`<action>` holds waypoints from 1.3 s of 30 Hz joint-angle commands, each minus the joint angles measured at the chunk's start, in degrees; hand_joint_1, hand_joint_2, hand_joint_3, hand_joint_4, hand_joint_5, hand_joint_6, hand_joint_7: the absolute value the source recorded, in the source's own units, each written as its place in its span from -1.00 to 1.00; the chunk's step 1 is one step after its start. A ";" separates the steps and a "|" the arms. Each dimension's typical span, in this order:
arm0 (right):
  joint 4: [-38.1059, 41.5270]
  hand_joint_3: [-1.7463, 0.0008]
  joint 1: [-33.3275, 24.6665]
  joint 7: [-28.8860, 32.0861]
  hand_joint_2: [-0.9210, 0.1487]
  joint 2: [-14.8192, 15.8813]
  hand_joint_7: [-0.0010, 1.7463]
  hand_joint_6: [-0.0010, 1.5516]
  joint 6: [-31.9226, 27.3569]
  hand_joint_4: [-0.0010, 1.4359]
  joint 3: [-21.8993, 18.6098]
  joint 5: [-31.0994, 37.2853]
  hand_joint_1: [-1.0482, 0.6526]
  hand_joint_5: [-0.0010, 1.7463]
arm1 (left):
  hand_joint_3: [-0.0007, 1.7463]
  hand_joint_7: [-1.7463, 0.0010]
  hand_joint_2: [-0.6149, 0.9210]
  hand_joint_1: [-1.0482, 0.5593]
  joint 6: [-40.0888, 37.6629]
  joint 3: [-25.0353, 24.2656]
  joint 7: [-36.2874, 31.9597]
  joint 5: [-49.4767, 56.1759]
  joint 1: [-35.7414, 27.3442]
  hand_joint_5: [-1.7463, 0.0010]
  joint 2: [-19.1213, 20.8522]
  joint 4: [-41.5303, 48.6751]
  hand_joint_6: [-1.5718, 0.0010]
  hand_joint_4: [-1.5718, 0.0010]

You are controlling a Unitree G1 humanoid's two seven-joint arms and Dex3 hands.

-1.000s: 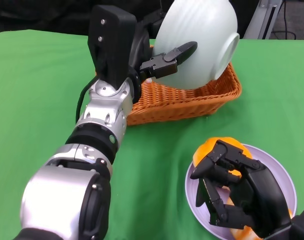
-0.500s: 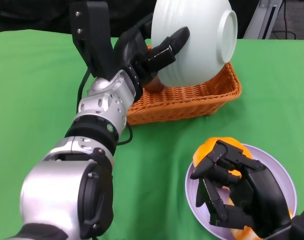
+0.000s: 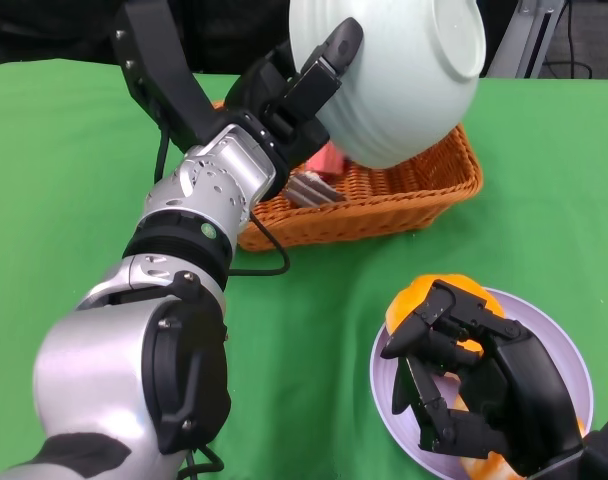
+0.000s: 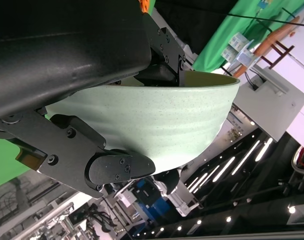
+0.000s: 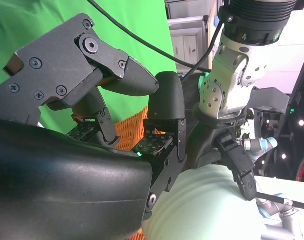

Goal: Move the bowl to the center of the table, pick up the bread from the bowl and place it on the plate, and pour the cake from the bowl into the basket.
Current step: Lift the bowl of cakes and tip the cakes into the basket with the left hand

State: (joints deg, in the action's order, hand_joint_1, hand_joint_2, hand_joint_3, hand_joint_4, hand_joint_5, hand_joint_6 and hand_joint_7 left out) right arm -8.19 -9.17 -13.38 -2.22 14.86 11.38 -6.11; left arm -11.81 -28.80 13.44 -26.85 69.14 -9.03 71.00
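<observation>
- The left hand (image 3: 294,95) gripped the bowl (image 3: 394,75) by its rim, fingers over the outer wall, and held it tipped well over above the basket (image 3: 424,190) — its foot ring faced up and toward the robot's right, its mouth down toward the wicker.
- The relation that mattered: the bowl hung directly over the basket's inside rather than beside it, so whatever left the mouth should have dropped within the walls, not onto the green table (image 3: 64,150).
- A pink and brown piece, probably the cake (image 3: 319,180), lay inside the basket at the end nearer the left arm, below the bowl; the pour looked done or nearly so.
- The right hand (image 3: 474,385) was held up over the plate (image 3: 564,345) with fingers curled loosely around the bread (image 3: 429,295) — whether it gripped or merely touched, I could not tell.
- The left hand was far nearer the basket; the right was well apart from it.
- Count: one bowl, one basket, one plate, one cake piece in view; one orange bread for certain, with another orange patch showing under the right hand that might be a second piece.
</observation>
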 commanded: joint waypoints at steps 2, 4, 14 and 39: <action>0.13 -0.36 -0.10 -0.03 -0.21 0.25 0.77 -0.13 1.02 0.05 -0.34 -0.35 -0.04 1.00 | -0.33 -0.85 0.99 0.16 -0.44 -0.45 -0.45 -1.10 2.33 -1.00 0.39 -0.60 0.17 0.03; -0.03 -0.36 -0.18 -0.02 -0.22 0.26 0.77 -0.12 0.85 0.05 -0.28 -0.38 -0.04 1.00 | -0.33 -0.85 0.99 0.16 -0.64 -0.66 -0.55 -1.31 2.36 -1.00 0.40 -0.63 0.17 0.03; -0.25 -0.35 -0.48 -0.26 -0.23 0.30 0.77 -0.13 0.70 0.04 -0.25 -0.87 -0.03 1.00 | -0.35 -0.91 1.00 0.13 -3.65 -3.43 -1.82 -4.57 2.88 -1.00 0.64 -0.51 0.28 0.06; 0.24 -0.37 -0.26 -0.43 -0.22 0.36 0.76 -0.12 1.31 0.05 -0.43 -0.67 -0.02 1.00 | -0.36 -0.94 1.00 0.13 -4.67 -3.25 -2.35 -5.61 3.14 -1.00 0.97 -1.12 0.34 0.10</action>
State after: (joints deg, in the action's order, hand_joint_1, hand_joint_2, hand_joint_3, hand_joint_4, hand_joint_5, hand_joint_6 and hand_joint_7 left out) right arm -8.16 -9.24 -13.76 -2.19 15.37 11.45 -6.21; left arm -16.45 -32.08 10.87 -32.15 69.48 -8.81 70.89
